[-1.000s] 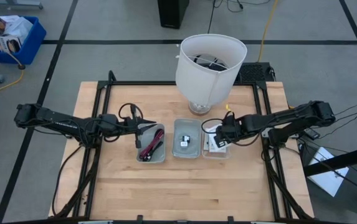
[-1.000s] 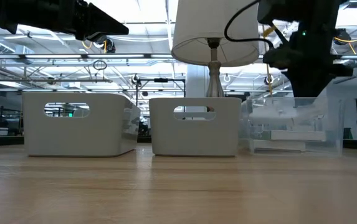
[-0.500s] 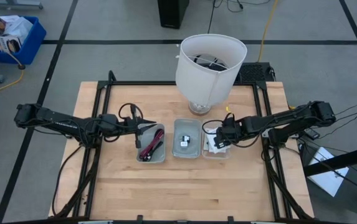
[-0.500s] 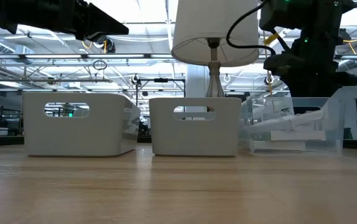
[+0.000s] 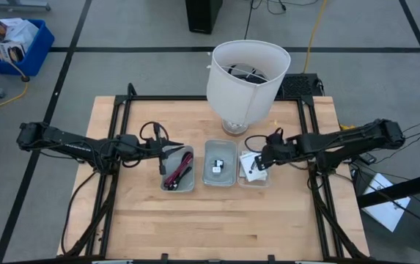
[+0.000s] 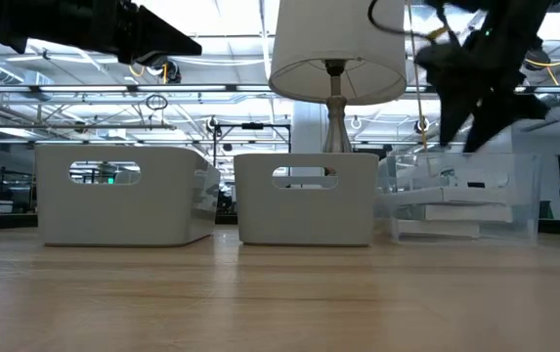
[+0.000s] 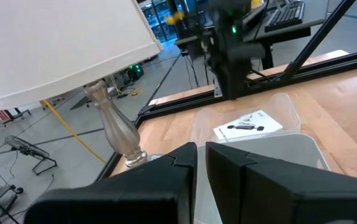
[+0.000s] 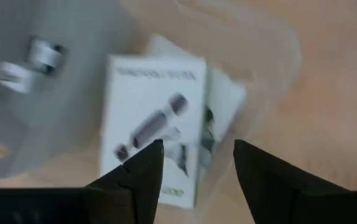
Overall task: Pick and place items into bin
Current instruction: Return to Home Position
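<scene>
Three small bins stand in a row mid-table. The left bin (image 5: 163, 170) holds coiled black and dark-red cables (image 5: 179, 171). The middle bin (image 5: 219, 183) holds a tiny black cube and a white block (image 5: 216, 169). The clear right bin (image 5: 253, 183) holds white card packets (image 8: 156, 118) lying flat. My right gripper (image 8: 198, 168) hangs open just above those packets, touching nothing. My left gripper (image 5: 171, 151) is shut and holds nothing, above the far end of the left bin.
A big white lampshade on its lamp base (image 5: 246, 73) stands at the table's far edge, just behind the middle and right bins. Bare wooden tabletop (image 5: 217, 220) lies between the bins and the near edge. A black metal frame (image 5: 118, 110) borders the table.
My right gripper has opened and let go of a white card packet, which dropped from a tilted pose and now lies flat in the clear bin. The gripper has then risen and drawn back a little toward the table's right edge.
</scene>
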{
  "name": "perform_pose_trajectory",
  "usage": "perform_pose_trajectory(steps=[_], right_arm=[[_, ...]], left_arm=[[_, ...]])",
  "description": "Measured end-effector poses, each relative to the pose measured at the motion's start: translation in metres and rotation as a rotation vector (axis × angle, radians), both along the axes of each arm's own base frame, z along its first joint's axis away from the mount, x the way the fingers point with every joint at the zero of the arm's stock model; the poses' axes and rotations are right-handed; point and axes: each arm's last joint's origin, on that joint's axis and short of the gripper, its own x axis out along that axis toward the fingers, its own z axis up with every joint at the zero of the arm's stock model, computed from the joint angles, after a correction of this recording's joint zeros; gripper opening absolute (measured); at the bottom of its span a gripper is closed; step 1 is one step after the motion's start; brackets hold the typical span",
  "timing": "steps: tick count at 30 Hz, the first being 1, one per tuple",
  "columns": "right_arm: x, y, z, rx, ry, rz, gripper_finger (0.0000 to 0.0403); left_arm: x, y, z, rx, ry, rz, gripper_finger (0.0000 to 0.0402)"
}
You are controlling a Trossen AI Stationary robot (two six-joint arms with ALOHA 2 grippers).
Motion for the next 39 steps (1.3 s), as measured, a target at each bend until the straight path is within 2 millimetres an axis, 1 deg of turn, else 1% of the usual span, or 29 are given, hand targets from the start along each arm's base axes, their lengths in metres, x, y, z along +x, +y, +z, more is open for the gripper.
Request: perform_pose_trajectory(steps=[3, 6, 9, 12, 13, 16, 19, 22, 26, 28, 30, 32, 36, 39], right_arm=[[-0.006, 0.003, 0.015, -0.106, -0.095, 0.111, 0.0173], [-0.011, 0.01, 0.028, -0.243, -0.175, 0.235, 0.014], [-0.014, 0.019, 0.036, -0.396, -0.219, 0.333, 0.0088], [-0.014, 0.028, 0.041, -0.542, -0.23, 0.47, 0.0024], [-0.013, 0.032, 0.043, -0.586, -0.235, 0.518, 0.0012], [-0.01, 0.042, 0.045, -0.687, -0.278, 0.635, 0.0009], [-0.009, 0.046, 0.037, -0.776, -0.349, 0.722, 0.0002], [-0.012, 0.047, 0.028, -0.853, -0.452, 0.755, 0.0001], [-0.028, 0.042, 0.001, -0.894, -0.518, 0.755, 0.0001], [-0.038, 0.037, -0.014, -0.903, -0.56, 0.73, 0.0], [-0.045, 0.033, -0.024, -0.921, -0.606, 0.708, 0.0], [-0.049, 0.031, -0.028, -0.939, -0.621, 0.695, 0.0], [-0.055, 0.027, -0.037, -0.996, -0.568, 0.686, 0.0], [-0.058, 0.026, -0.039, -1.033, -0.603, 0.683, 0.0]], left_arm=[[0.0, 0.0, -0.001, 0.001, 0.013, 0.0, 0.0042], [0.0, 0.0, -0.001, 0.001, 0.015, 0.0, 0.0042], [0.0, 0.0, -0.002, 0.018, 0.019, -0.002, 0.0042], [0.0, -0.001, -0.002, 0.049, 0.025, -0.041, 0.0042], [0.0, -0.002, -0.002, 0.055, 0.026, -0.059, 0.0042], [0.0, -0.003, 0.001, 0.052, 0.003, -0.093, 0.0042], [0.001, -0.005, 0.005, 0.043, -0.048, -0.181, 0.0042], [0.001, -0.008, 0.008, 0.058, -0.079, -0.293, 0.004], [0.001, -0.006, 0.008, 0.063, -0.081, -0.257, 0.0009], [0.001, -0.004, 0.008, 0.067, -0.081, -0.248, 0.0006], [0.0, -0.003, 0.005, 0.076, -0.093, -0.25, 0.0005], [-0.002, -0.001, 0.0, 0.081, -0.108, -0.238, 0.0004], [-0.007, 0.011, -0.007, 0.072, -0.156, -0.181, 0.0003], [-0.009, 0.021, -0.015, 0.043, -0.163, -0.186, 0.0003]])
